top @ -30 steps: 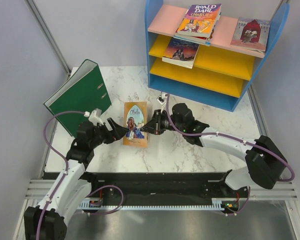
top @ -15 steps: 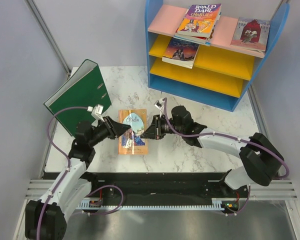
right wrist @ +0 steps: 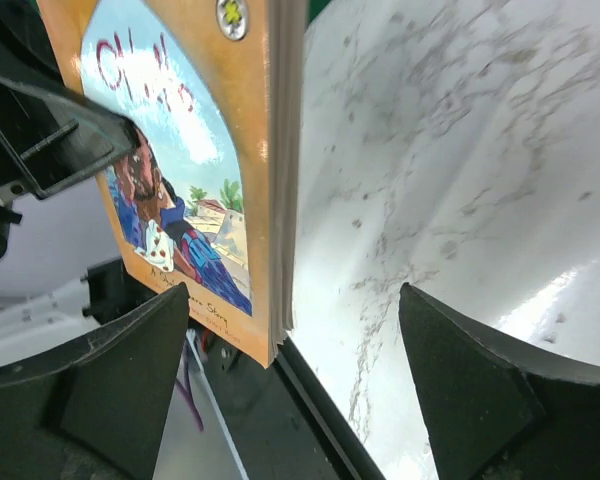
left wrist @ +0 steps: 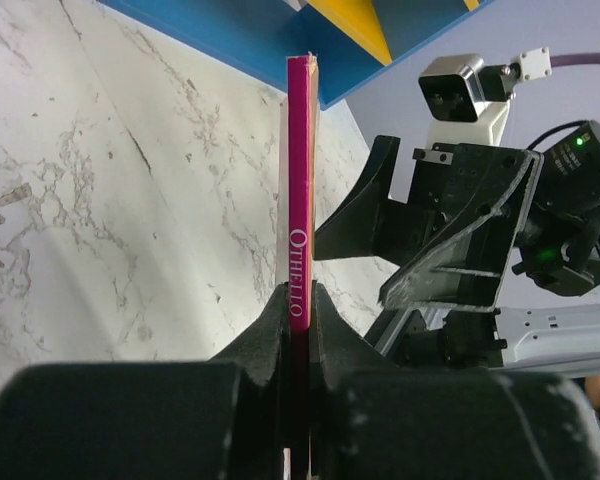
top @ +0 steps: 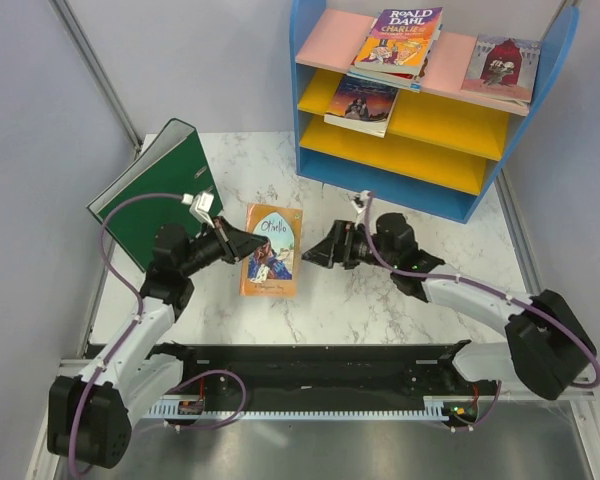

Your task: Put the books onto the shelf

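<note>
On the table (top: 380, 300) we see the shelf (top: 332, 42) at the far right, other books (top: 397, 38) lying on it. The orange book (top: 271, 250) is out front, clamped at its spine by our closed left gripper (top: 243, 245); our right gripper (top: 320, 256) gapes empty beside it.

"What colour's that Othello book (top: 271, 250)?"
"Orange cover with a blue arched picture. Magenta spine, white lettering."
"And the shelf (top: 400, 190)?"
"Blue frame, pink top board, yellow boards under it. The binder (top: 160, 195) is dark green. The table (top: 340, 300) is white, grey-veined like marble."
</note>
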You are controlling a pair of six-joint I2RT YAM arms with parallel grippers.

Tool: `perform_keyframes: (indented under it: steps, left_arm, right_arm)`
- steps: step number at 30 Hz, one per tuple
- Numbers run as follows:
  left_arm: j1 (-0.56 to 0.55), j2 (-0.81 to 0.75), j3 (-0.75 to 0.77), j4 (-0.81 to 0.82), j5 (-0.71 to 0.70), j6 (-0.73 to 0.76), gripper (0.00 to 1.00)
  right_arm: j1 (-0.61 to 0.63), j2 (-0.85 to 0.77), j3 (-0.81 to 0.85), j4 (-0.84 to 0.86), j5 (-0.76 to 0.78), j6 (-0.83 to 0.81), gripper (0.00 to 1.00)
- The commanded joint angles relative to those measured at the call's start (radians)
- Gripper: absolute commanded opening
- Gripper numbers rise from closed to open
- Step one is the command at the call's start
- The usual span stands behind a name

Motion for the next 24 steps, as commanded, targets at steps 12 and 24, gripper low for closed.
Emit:
perform_keyframes:
  steps: [12, 24]
  left_arm:
    - [-0.114, 0.324, 0.253, 0.262, 0.120, -0.105, 0.02]
    - [-0.165, 0.480, 0.368, 0.419, 0.112, -0.214, 0.02]
  right_arm:
    - [-0.066, -0.168, -0.248, 0.418, -0.007, 0.230, 0.98]
    - [-0.068, -0.201, -0.297, 0.431, 0.013, 0.244, 0.98]
